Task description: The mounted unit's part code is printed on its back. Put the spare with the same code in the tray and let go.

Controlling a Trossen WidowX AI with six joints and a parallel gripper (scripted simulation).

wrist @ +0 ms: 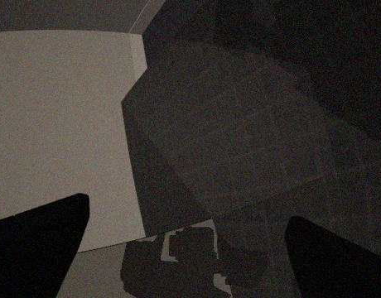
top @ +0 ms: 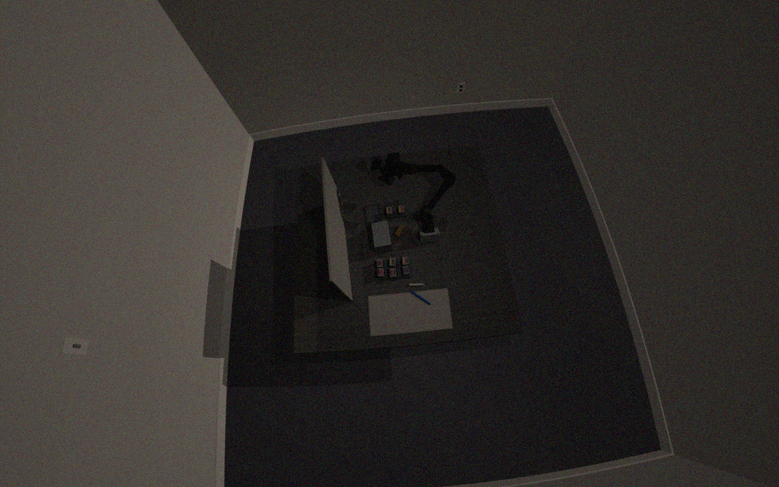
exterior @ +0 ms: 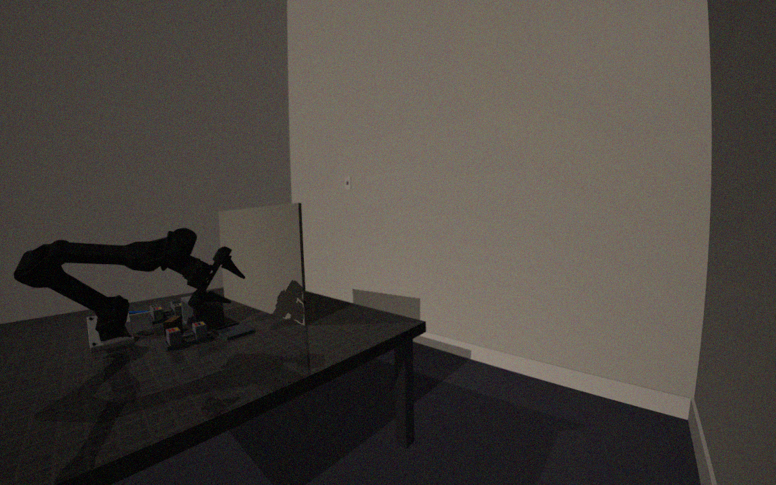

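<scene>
I am holding the gripper (exterior: 229,260) spread wide and gripping nothing, raised above the desk (exterior: 342,343) and facing the upright mirror panel (exterior: 261,256) along its far edge, while the spares (top: 392,266) are sitting in rows mid-desk beside the tray (top: 381,233).

- No text, label, brand or number can be read in any view; the pictures are too dark and grainy.
- The small spare blocks (top: 392,266) on the table (top: 489,302) show only coloured patches.
- The dark shape (wrist: 185,276) at 6 o'clock in the wrist view shows no legible code.
</scene>
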